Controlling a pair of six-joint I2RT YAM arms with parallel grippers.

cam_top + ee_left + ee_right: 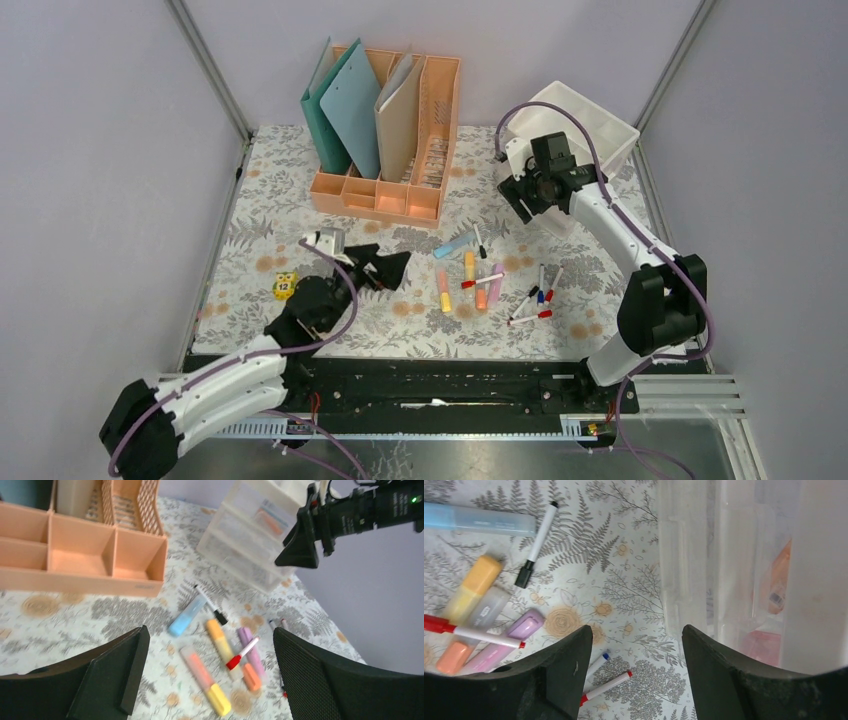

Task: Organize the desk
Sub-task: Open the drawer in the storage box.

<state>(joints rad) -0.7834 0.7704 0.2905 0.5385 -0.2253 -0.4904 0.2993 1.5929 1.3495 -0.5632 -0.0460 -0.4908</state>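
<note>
Across the whole of the enclosure, the desk (420, 325) is seen from above as a broad tabletop under a white-grey cloth printed with ferns and tan flowers; it spans the floor between the grey walls.

Left gripper (378, 266): shown raised over the left-centre of the cloth, its jaws spread to their widest. Nothing is held and nothing lies between the black fingers (115, 670). No contact with the cloth can be made out.

Right gripper (522, 200): shown raised at the front of the white drawer unit (590, 120), jaws parted, nothing pinched. In the wrist view the unit's translucent front edge is seen in the gap between the jaws; whether it is touched cannot be told. An orange item (776, 580) is visible inside a drawer.

Between the two grippers a loose cluster is laid on the cloth:
- blue highlighter (452, 246), next to a black-capped pen (480, 242)
- yellow highlighter (469, 265), pink-and-yellow highlighter (443, 290), purple highlighter (495, 280) and orange highlighter (481, 295)
- a red-capped marker (482, 281) laid across the yellow, purple and orange ones
- several thin markers (535, 295) just to the right

A small yellow tag (285, 286) is seen left of the left gripper. At the back, the peach file rack (385, 195) holds upright folders (355, 110).
</note>
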